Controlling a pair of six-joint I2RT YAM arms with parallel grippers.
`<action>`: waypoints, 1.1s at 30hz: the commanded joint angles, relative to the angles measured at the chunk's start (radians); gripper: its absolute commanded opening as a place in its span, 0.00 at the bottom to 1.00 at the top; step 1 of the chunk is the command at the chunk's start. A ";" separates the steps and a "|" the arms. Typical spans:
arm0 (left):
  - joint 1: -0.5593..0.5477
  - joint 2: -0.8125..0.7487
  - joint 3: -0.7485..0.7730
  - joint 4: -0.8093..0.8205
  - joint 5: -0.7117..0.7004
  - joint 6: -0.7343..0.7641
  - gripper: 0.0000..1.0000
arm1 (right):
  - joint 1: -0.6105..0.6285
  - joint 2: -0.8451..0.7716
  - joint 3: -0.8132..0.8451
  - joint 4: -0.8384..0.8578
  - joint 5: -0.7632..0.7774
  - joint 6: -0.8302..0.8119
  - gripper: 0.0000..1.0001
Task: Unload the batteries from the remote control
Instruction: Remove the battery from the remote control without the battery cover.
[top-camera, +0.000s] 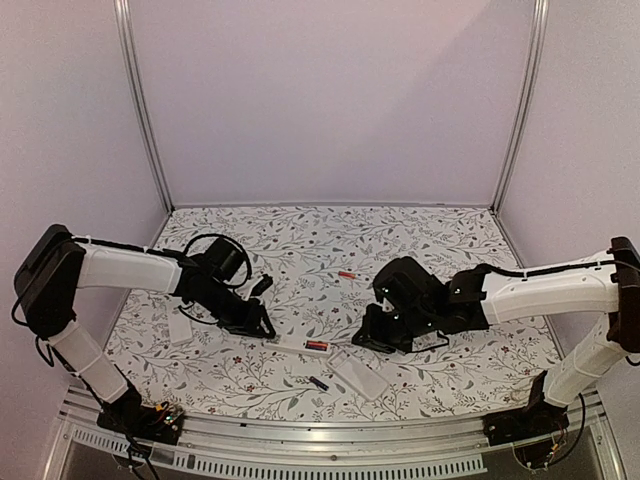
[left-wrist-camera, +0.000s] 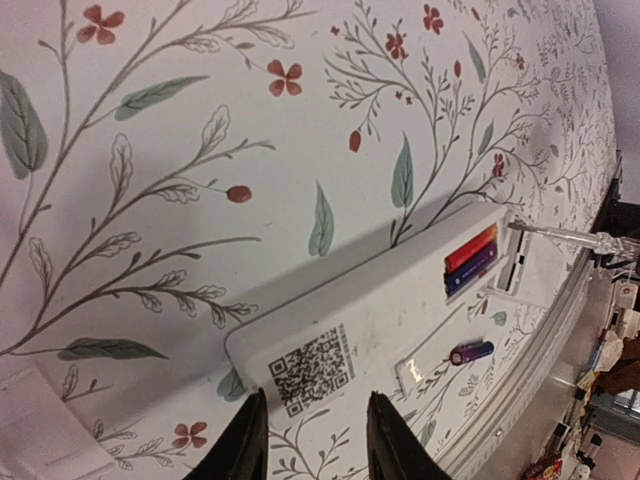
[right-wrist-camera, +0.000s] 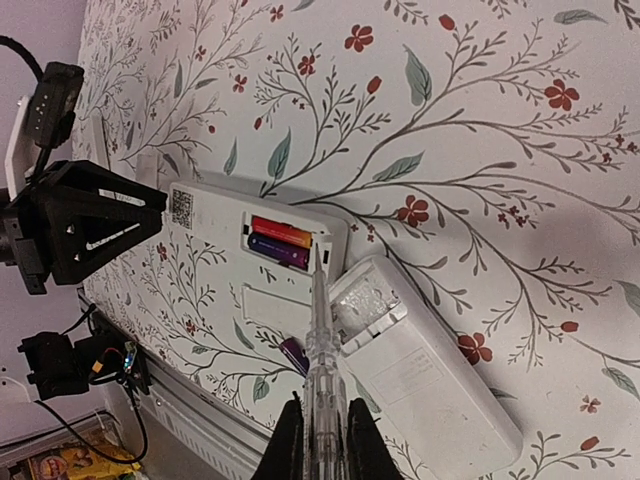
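Nearest, the left gripper (left-wrist-camera: 315, 445) hung over the floral-patterned tablecloth (top-camera: 330, 235), jaws parted and empty, just short of the white rectangular plastic remote control (left-wrist-camera: 380, 320). Opposite, the right gripper (right-wrist-camera: 322, 440) clenched a clear thin plastic stick tool (right-wrist-camera: 320, 340) — tip at the open compartment's edge, where red and purple cylindrical batteries (left-wrist-camera: 470, 258) lay side by side.

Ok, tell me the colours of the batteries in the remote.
Batteries: one red-orange, one purple; right wrist view shows best.

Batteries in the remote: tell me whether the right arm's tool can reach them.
Probably yes: the batteries lie uncovered in the remote, and the tool tip sits at their bay's edge, nothing between.
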 joint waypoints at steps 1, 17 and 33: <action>-0.013 -0.019 -0.010 -0.009 -0.011 -0.002 0.34 | -0.002 -0.003 0.029 -0.034 -0.004 -0.001 0.00; -0.017 -0.049 -0.050 -0.003 -0.044 -0.019 0.37 | -0.001 -0.011 0.029 -0.022 -0.044 0.006 0.00; -0.019 -0.011 -0.052 0.021 -0.025 -0.015 0.31 | -0.001 0.011 0.033 0.001 -0.062 -0.001 0.00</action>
